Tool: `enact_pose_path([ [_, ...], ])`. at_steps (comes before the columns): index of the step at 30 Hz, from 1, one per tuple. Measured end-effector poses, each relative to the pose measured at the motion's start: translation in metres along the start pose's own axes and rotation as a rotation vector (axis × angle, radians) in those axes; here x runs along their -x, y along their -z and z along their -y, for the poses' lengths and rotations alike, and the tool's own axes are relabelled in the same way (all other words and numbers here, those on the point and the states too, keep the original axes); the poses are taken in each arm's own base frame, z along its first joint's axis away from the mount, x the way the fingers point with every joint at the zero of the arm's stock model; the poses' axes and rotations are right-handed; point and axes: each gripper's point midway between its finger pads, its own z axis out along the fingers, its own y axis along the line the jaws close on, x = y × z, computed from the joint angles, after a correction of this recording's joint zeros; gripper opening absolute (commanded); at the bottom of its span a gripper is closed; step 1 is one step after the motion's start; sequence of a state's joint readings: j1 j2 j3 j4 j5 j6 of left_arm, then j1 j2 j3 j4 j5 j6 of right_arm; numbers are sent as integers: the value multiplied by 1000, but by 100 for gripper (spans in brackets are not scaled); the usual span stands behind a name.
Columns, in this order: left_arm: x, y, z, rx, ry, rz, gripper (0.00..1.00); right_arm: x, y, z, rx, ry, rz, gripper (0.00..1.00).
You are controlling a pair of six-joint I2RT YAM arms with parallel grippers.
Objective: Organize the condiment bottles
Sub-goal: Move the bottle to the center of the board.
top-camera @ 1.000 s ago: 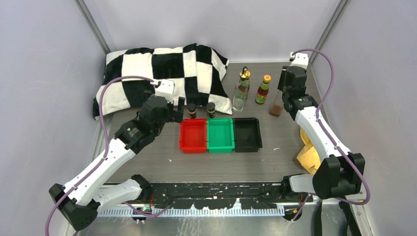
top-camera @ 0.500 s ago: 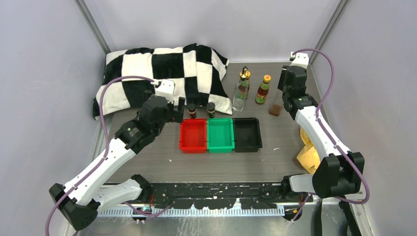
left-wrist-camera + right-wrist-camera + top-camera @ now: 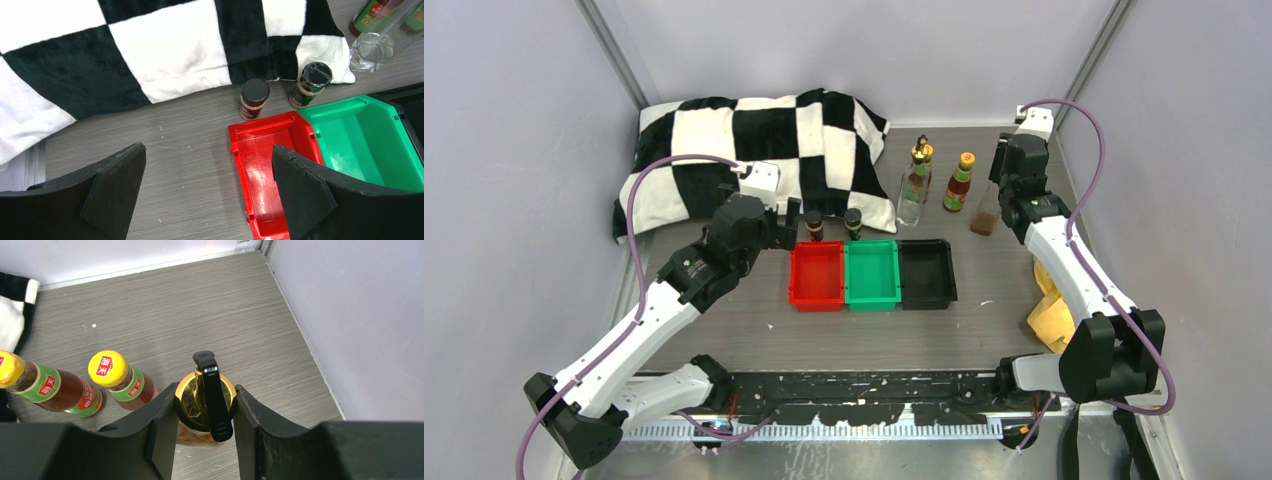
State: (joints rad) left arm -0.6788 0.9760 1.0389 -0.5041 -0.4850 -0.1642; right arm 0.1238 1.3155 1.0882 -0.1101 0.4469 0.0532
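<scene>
My right gripper (image 3: 205, 407) is shut on the gold top of a tall clear glass bottle (image 3: 189, 401), whose brownish base (image 3: 984, 223) shows by the right arm. Whether that base touches the table, I cannot tell. Two reddish-brown bottles (image 3: 122, 381) (image 3: 47, 388) with yellow caps stand just to its left. Another clear glass bottle (image 3: 914, 188) stands by the pillow's corner. Two short dark black-capped bottles (image 3: 254, 98) (image 3: 311, 85) stand behind the red tray. My left gripper (image 3: 207, 170) hangs open and empty above the table at the red tray's left edge.
Red (image 3: 795, 276), green (image 3: 871, 301) and black (image 3: 951, 273) trays sit side by side mid-table. A black-and-white checked pillow (image 3: 754, 150) fills the back left. A yellow cloth (image 3: 1052, 316) lies at the right edge. Grey walls close in on both sides.
</scene>
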Motion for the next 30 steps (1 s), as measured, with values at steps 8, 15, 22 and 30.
enact_pose_path([
  [8, 0, 0, 0, 0, 3, 0, 97, 2, -1, 0, -4, -22, 13, 63],
  [15, 0, 0, 1, -4, 7, -1, 97, 15, 1, -1, 1, -70, 60, 74],
  [22, 0, 0, 2, -7, 10, -2, 97, 22, 6, -2, 13, -98, 79, 74],
  [30, -1, 0, 2, -9, 10, -2, 97, 48, 31, -2, 64, -133, 144, 73],
])
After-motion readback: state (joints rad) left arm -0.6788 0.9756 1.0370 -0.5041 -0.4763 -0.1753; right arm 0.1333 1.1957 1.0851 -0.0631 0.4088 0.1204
